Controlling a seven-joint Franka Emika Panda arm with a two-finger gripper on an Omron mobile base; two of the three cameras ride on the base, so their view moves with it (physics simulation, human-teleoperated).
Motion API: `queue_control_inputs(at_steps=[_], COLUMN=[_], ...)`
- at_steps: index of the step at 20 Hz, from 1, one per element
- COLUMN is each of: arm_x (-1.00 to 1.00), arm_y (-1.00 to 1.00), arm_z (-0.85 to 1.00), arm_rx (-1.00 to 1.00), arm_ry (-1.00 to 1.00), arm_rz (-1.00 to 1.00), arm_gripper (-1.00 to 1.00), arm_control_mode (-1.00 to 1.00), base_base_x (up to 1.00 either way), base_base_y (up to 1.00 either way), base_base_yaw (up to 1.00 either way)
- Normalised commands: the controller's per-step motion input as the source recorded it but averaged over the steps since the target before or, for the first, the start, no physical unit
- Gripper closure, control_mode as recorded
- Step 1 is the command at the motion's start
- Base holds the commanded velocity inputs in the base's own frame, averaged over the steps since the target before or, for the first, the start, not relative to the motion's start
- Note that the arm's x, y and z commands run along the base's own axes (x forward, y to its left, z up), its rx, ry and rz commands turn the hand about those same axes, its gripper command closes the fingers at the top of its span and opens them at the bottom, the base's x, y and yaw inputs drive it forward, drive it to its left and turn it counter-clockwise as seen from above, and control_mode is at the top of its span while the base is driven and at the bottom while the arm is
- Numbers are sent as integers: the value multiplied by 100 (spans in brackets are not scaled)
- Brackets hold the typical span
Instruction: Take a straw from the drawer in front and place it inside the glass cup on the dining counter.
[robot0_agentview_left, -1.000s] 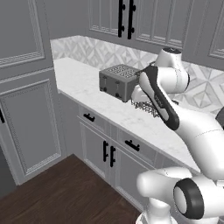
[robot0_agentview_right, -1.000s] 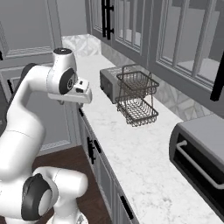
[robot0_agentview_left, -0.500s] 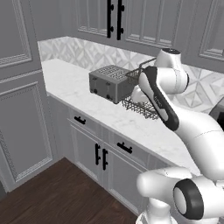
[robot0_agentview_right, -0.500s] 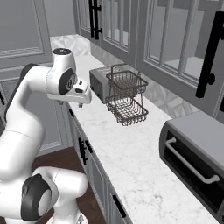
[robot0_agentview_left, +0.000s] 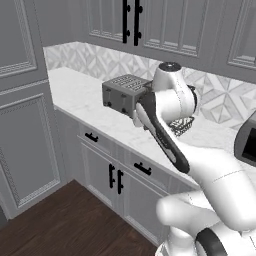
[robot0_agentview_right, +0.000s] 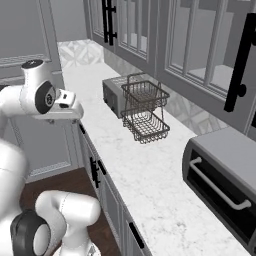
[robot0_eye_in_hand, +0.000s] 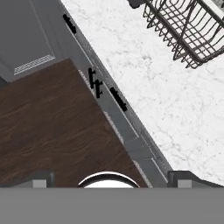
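The tool hangs released over the floor; the shut drawer runs along the worktop.

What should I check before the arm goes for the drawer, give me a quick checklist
1. Open end effector, holding nothing: ok.
2. Grey cabinet drawer with black bar handle shut; must be opened: not ok.
3. End effector at the handle: not ok, it hangs over the dark wood floor.
4. Thin yellow straw located: cannot tell.
5. Black wire two-tier basket and grey toaster sit back on the white marble worktop, off the drawer fronts: ok.
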Motion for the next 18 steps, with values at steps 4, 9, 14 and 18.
queue_control_inputs(at_steps=[4, 9, 14, 18], arm_x=[0, 1, 24, 48], arm_y=[93, 61, 37, 9], arm_z=[-52, -67, -66, -68], arm_rx=[-32, -33, -29, -28], arm_ry=[0, 0, 0, 0], arm_rz=[-3, -4, -4, -5], arm_gripper=[-100, -100, -100, -100], arm_control_mode=[-100, -100, -100, -100], base_base_x=[0, 0, 0, 0], base_base_y=[0, 0, 0, 0], base_base_yaw=[0, 0, 0, 0])
